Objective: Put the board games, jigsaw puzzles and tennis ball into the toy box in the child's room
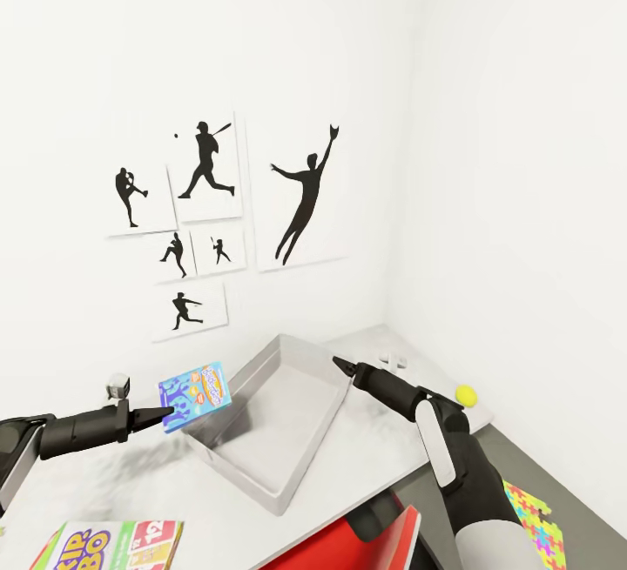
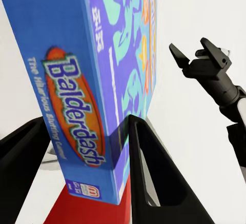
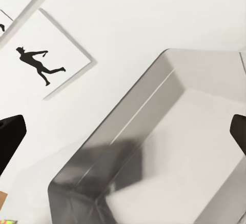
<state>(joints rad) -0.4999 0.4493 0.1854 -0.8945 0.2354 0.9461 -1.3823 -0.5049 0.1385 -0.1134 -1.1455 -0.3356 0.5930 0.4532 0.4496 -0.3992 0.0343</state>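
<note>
My left gripper (image 1: 167, 417) is shut on the blue board game (image 1: 196, 394), holding it upright just above the near-left rim of the grey toy box (image 1: 246, 474). The left wrist view shows its "Balderdash" box (image 2: 77, 80) clamped between both fingers (image 2: 146, 162). My right gripper (image 1: 342, 365) hovers open over the toy box's far right corner, nothing between its fingers, and the toy box (image 3: 128, 147) lies under it. The SKIP-BO board game (image 1: 109, 546) lies on the table (image 1: 366, 439) at the near left. A yellow tennis ball (image 1: 467, 395) rests at the table's right end. One jigsaw puzzle (image 1: 533, 525) lies on the lower dark section.
Baseball silhouette pictures (image 1: 305, 196) hang on the white wall behind the table. A red object (image 1: 387, 535) sticks out below the table's front edge. Small white items (image 1: 396, 359) sit near the far corner. The right wall runs close along the table's end.
</note>
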